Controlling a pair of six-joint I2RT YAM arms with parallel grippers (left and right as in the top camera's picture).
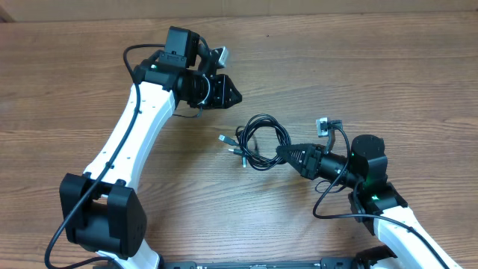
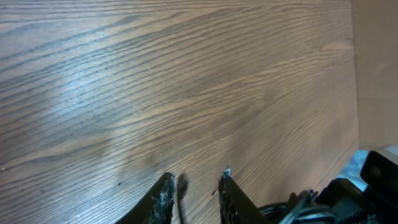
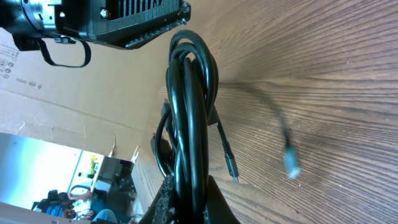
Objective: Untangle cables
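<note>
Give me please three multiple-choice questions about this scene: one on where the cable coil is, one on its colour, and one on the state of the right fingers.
1. Where is the cable coil?
A. at the far edge
B. near the middle of the table
C. under the left arm

2. What colour are its cords?
A. white
B. red
C. black

3. The right fingers are:
A. closed on the coil
B. open, holding nothing
C. out of view

Answers:
1 B, the overhead view shows it near the centre.
2 C, both views show black cords.
3 A, the right wrist view shows the coil pinched between them.
</note>
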